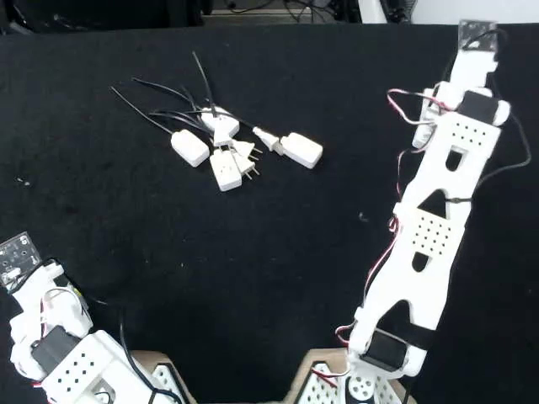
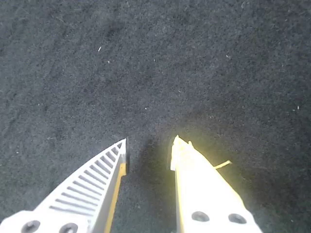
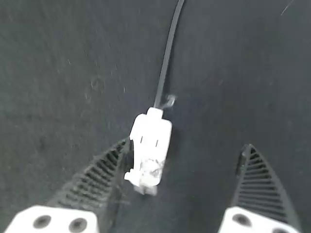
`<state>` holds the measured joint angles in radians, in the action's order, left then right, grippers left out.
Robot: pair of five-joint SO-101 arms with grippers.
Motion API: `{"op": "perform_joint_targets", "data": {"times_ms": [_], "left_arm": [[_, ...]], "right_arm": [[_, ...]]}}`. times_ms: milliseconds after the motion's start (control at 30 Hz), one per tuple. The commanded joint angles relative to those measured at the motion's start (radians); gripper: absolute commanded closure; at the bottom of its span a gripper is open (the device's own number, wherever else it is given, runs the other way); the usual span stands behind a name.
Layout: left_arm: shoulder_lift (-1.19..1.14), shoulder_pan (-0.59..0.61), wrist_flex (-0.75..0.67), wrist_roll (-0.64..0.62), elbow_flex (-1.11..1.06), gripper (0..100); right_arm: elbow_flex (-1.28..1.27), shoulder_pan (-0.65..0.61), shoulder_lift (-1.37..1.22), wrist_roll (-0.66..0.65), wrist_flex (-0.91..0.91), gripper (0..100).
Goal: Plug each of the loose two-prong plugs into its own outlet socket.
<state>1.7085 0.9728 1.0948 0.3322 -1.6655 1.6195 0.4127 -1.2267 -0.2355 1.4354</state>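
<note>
Several white sockets and two-prong plugs with black cords lie bunched at the table's far left-centre: a socket (image 1: 190, 147), another socket (image 1: 225, 168), a loose plug (image 1: 244, 152), and a plug (image 1: 268, 137) set against a third socket (image 1: 301, 150). My right arm (image 1: 446, 168) stretches to the far right corner. Its gripper (image 3: 187, 150) is open over the cloth. A white connector (image 3: 149, 145) with two slots and a black cord lies between the fingers, close against one finger (image 3: 104, 170). My left gripper (image 2: 149, 141) is open near the front left corner, nothing between its fingers.
Black cloth (image 1: 278, 252) covers the whole table. The left arm's base (image 1: 76, 362) sits at the front left. Red and white wires (image 1: 404, 114) hang along the right arm. The bunched cords (image 1: 160, 105) fan out toward the far left.
</note>
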Motion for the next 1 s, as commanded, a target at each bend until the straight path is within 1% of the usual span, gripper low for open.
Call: {"op": "perform_joint_targets", "data": {"times_ms": [0, 167, 467, 600, 700, 967], "left_arm": [[0.008, 0.002, -0.005, -0.008, 0.007, 84], [0.008, 0.002, -0.005, -0.008, 0.007, 84], [0.008, 0.002, -0.005, -0.008, 0.005, 84], [0.008, 0.004, -0.005, -0.008, 0.005, 84], [0.008, 0.004, -0.005, -0.008, 0.005, 84], [0.008, 0.004, -0.005, -0.008, 0.005, 84]], "right_arm": [[0.051, 0.008, 0.133, 0.005, 0.006, 68.0], [0.050, -0.002, 0.226, 0.012, 0.041, 68.0], [0.051, -0.100, 0.357, 0.014, 0.187, 68.0], [0.048, -0.141, 0.394, 0.005, 0.285, 68.0], [0.033, -0.170, 0.364, 0.006, 0.327, 68.0], [0.010, -0.222, 0.116, 0.005, 0.310, 68.0]]}}
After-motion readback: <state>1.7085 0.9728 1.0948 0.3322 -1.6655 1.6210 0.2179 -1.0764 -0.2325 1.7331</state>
